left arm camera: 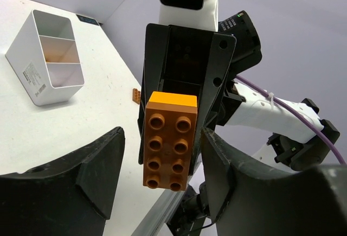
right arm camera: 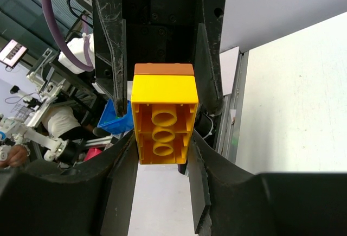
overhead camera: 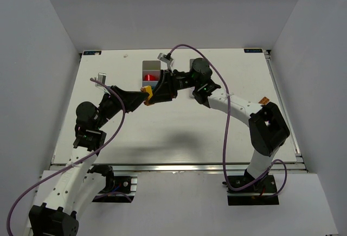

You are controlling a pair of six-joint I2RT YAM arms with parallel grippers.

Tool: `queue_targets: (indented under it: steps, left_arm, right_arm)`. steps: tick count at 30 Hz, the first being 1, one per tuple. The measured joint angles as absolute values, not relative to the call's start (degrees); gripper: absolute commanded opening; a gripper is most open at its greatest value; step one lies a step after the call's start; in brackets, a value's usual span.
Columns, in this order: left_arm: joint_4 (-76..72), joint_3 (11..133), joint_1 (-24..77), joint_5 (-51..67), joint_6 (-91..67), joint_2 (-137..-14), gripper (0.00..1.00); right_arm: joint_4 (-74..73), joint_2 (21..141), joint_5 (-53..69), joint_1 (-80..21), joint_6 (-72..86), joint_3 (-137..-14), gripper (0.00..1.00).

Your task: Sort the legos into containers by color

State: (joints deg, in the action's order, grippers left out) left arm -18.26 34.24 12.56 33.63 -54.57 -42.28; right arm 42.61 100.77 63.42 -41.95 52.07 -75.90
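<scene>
An orange lego (left arm camera: 169, 141) and a yellow lego (right arm camera: 164, 119) are stuck together in mid-air above the table. My right gripper (right arm camera: 162, 157) is shut on the yellow lego, whose hollow underside faces its camera. My left gripper (left arm camera: 162, 179) is open, its fingers (left arm camera: 100, 168) standing on either side of the orange lego, with a gap on the left. In the top view both grippers meet at the orange lego (overhead camera: 146, 90), just in front of a white container (overhead camera: 152, 64) that holds a red lego (overhead camera: 150, 76). The container (left arm camera: 32, 78) shows three compartments in the left wrist view.
A small orange lego (left arm camera: 136, 96) lies on the white table (overhead camera: 179, 130) near its right edge. The right arm's purple cable (overhead camera: 187, 46) arches over the back of the table. Grey walls close in the left, right and back sides.
</scene>
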Motion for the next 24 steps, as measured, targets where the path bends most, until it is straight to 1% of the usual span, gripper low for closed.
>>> queue_targets:
  steps: [7, 13, 17, 18, 20, 21, 22, 24]
  left_arm:
    - [-18.5, 34.2, 12.6, 33.7, -54.7, -42.3, 0.64]
    - [-18.6, 34.2, 12.6, 33.8, -55.1, -42.3, 0.56]
    - [-19.1, 34.2, 12.6, 34.0, -55.4, -42.4, 0.43]
    - [-19.3, 34.2, 12.6, 34.2, -55.4, -42.5, 0.34]
    - [-19.8, 34.2, 12.5, 34.5, -55.1, -42.7, 0.24]
    - [-19.8, 34.2, 12.5, 34.6, -55.1, -42.8, 0.16]
    - [-19.9, 34.2, 12.5, 34.7, -55.1, -42.9, 0.13]
    - [-20.0, 34.2, 12.5, 34.8, -55.1, -42.9, 0.11]
  right_arm:
    - [42.7, 100.8, 63.4, -41.7, 52.1, -75.2, 0.17]
    - [43.1, 100.8, 63.5, -41.6, 52.1, -75.2, 0.17]
    - [43.5, 100.8, 63.6, -41.6, 52.2, -75.2, 0.17]
    - [43.5, 100.8, 63.6, -41.6, 52.3, -75.2, 0.17]
    - [43.5, 100.8, 63.6, -41.6, 52.6, -75.1, 0.17]
    - [43.5, 100.8, 63.6, -41.6, 52.7, -75.1, 0.17]
    - [43.5, 100.8, 63.6, -41.6, 52.7, -75.1, 0.17]
    - [43.5, 100.8, 63.6, -41.6, 52.7, -75.1, 0.17]
